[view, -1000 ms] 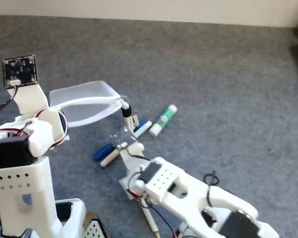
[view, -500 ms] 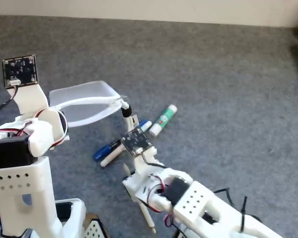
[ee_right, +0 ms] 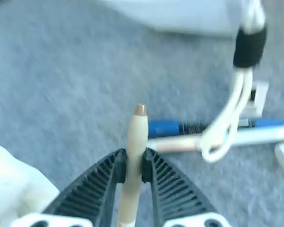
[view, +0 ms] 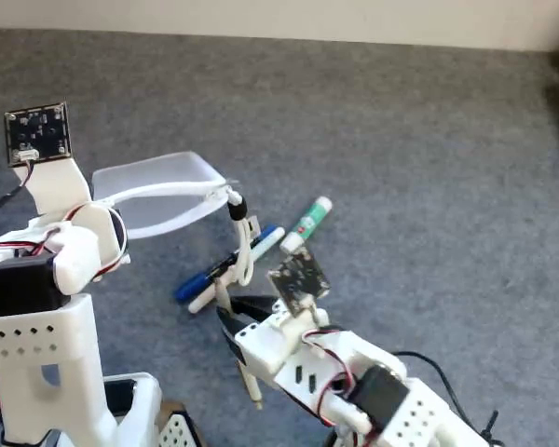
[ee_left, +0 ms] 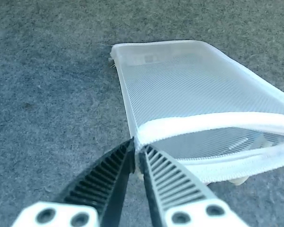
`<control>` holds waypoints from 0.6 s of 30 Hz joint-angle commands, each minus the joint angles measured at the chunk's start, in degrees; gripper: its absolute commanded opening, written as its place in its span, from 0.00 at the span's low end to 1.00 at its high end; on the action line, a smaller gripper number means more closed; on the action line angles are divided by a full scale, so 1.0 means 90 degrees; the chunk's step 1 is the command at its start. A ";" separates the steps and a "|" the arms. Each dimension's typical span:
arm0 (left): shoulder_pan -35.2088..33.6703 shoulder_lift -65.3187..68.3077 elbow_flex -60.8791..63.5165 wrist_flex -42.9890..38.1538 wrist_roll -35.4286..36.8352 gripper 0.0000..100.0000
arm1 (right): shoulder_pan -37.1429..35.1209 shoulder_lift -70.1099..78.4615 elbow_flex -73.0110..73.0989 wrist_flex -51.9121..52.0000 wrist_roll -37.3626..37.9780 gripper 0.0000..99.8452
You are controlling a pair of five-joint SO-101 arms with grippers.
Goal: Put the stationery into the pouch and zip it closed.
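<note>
While gripped, pencil (ee_right: pixel 137 130) tip points toward pouch (ee_left: pixel 189 80)

We count one translucent pouch (view: pixel 168 177), one glue stick (view: pixel 307 223), one blue pen (view: pixel 196 282), one white pen (view: pixel 203 300), one cream pencil (ee_right: pixel 135 132) and two grippers: left gripper (ee_left: pixel 136 147), right gripper (ee_right: pixel 133 155).

High view overlooks the floor (view: pixel 429 140); both close wrist views share the pouch (view: pixel 154 191).
</note>
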State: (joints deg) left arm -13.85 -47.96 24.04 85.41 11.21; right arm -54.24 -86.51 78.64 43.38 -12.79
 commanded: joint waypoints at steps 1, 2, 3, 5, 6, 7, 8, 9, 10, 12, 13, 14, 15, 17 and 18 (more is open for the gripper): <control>-0.0005 0.0005 -0.0083 -0.0147 0.0020 0.01 | 0.0083 -0.0484 -0.0161 -0.0103 0.0078 0.01; -0.0005 0.0005 -0.0083 -0.0147 0.0020 0.01 | 0.0083 -0.0503 -0.0230 -0.0142 0.0088 0.01; -0.0005 0.0005 -0.0083 -0.0166 0.0029 0.01 | 0.0083 -0.0493 -0.0366 -0.0239 0.0088 0.01; -0.0005 0.0005 -0.0083 -0.0274 0.0029 0.01 | 0.0083 -0.0493 -0.0513 -0.0425 0.0088 0.01; -0.0005 0.0005 -0.0073 -0.0274 0.0039 0.01 | 0.0083 -0.0493 -0.0571 -0.0484 0.0088 0.01; -0.0005 0.0005 -0.0073 -0.0274 0.0039 0.01 | 0.0083 -0.0493 -0.0620 -0.0523 0.0127 0.01; -0.0005 0.0005 -0.0073 -0.0274 0.0039 0.01 | 0.0083 -0.0493 -0.0640 -0.0523 0.0283 0.01; -0.0005 0.0005 -0.0073 -0.0274 0.0039 0.01 | 0.0083 -0.0493 -0.0650 -0.0542 0.0459 0.01; -0.0005 0.0005 -0.0083 -0.0274 0.0039 0.01 | 0.0083 -0.0493 -0.0659 -0.0669 0.0606 0.01; -0.0015 0.0005 -0.0083 -0.0274 0.0039 0.01 | 0.0083 -0.0493 -0.0669 -0.1021 0.0791 0.01; -0.0015 0.0005 -0.0083 -0.0274 0.0039 0.01 | 0.0083 -0.0493 -0.0659 -0.1197 0.0840 0.01; -0.0015 0.0005 -0.0083 -0.0274 0.0039 0.01 | 0.0083 -0.0493 -0.0669 -0.1363 0.0860 0.01; -0.0015 0.0005 -0.0083 -0.0274 0.0049 0.01 | 0.0083 -0.0493 -0.0679 -0.1509 0.0899 0.01; -0.0015 0.0005 -0.0083 -0.0274 0.0049 0.01 | 0.0083 -0.0493 -0.0679 -0.1841 0.0977 0.01; -0.0015 0.0005 -0.0083 -0.0274 0.0049 0.01 | 0.0083 -0.0493 -0.0679 -0.2027 0.1026 0.01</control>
State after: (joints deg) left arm -13.85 -47.96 24.04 84.70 11.21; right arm -54.07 -89.58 77.05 30.37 -5.32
